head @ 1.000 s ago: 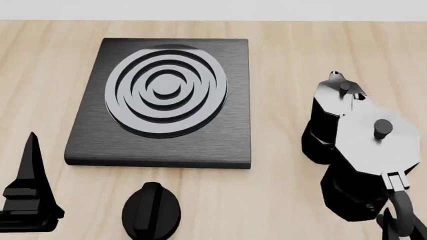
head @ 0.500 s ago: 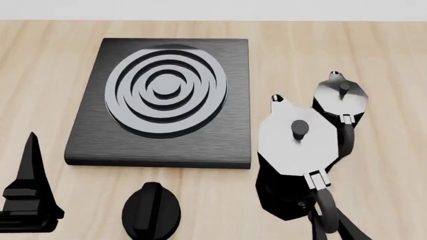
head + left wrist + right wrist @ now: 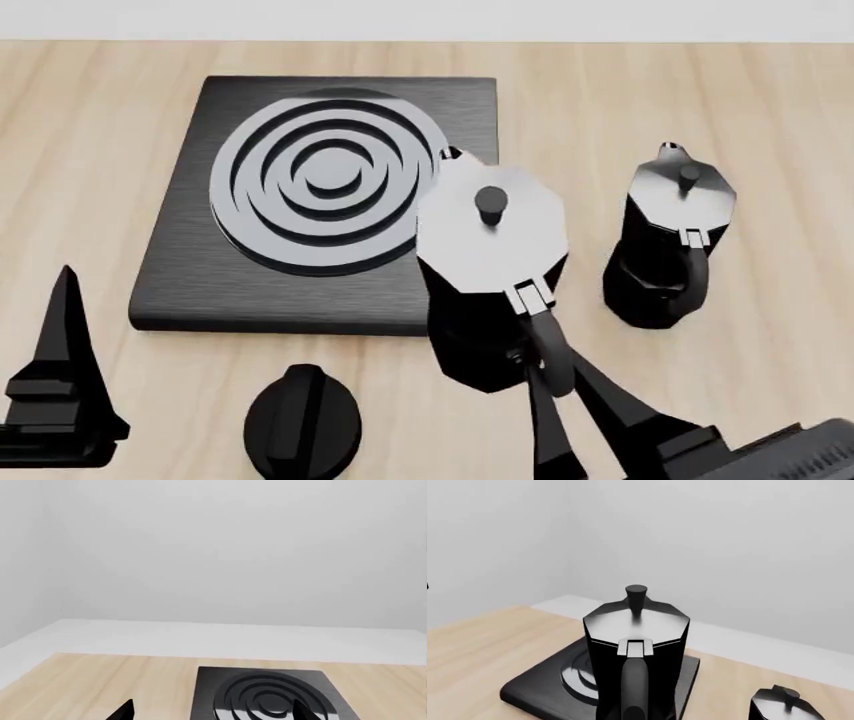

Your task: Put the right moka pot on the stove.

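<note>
Right pincer (image 3: 547, 400): fingers closed on the curved handle of the right moka pot (image 3: 489, 270); grip point partly hidden by the handle itself, and the arm is cut off at the frame's lower edge.
Right moka pot: directly ahead of the right pincer, upright, handle toward the pincer, spout away. Head view shows its body overlapping the stove's (image 3: 200, 270) right front corner. Whether its base touches anything cannot be told; the base is out of frame in the right wrist view.
Pot contents: lid down, interior not visible.
Stove: beyond and to the left of the held pot; grey rings mostly exposed, their right edge hidden behind the pot's lid.
Second moka pot (image 3: 671, 245): right of the held pot, apart from it, standing on the wooden table (image 3: 747, 100); only its top shows in the right wrist view.
Knob (image 3: 303, 420): left of the right pincer, on the table in front of the stove.
Left pincer (image 3: 60, 385): far left, well apart from everything, nothing between its fingers; only two dark tips show in its own wrist view, with a wide gap.
</note>
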Tool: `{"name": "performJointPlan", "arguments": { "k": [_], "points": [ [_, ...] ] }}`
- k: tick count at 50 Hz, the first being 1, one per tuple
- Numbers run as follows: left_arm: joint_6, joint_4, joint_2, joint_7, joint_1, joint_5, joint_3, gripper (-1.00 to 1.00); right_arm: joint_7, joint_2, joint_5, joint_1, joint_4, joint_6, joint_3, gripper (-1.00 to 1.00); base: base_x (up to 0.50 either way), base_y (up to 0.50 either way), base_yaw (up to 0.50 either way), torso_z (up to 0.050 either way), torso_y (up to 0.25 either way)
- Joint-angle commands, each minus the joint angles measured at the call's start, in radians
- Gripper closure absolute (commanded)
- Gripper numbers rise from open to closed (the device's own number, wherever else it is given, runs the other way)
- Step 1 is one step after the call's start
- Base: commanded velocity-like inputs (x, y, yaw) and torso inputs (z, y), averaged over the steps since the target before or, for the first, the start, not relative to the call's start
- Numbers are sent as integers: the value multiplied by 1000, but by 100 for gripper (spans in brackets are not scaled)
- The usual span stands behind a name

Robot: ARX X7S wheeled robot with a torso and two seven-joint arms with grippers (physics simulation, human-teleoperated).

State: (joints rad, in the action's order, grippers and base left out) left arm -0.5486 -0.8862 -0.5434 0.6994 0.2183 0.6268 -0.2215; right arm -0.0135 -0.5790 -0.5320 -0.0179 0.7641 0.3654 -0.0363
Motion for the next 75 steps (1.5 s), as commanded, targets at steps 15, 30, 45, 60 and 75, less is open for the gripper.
{"name": "performJointPlan", "arguments": {
  "k": [15,30,45,60,75],
  "points": [
    [8,-1,-7,2,1,2,-7,-100,-45,46,-79,-389,-59,260,-117,100,0,0,0,0,1],
    [19,2,-9,-1,-5,8,-8,-100,-39,114,-60,-567,-174,316,-207,100,0,0,0,0,1],
    [16,4,-12,1,2,22,-8,-100,-19,179,-14,-664,-315,299,-277,100,0,0,0,1,1],
    [31,9,-15,-6,-5,26,-10,-100,6,245,38,-728,-453,245,-343,100,0,0,0,0,1],
    [37,5,-19,-4,-5,34,-8,-100,35,318,89,-799,-643,172,-396,100,0,0,0,1,1]
  ]
}}
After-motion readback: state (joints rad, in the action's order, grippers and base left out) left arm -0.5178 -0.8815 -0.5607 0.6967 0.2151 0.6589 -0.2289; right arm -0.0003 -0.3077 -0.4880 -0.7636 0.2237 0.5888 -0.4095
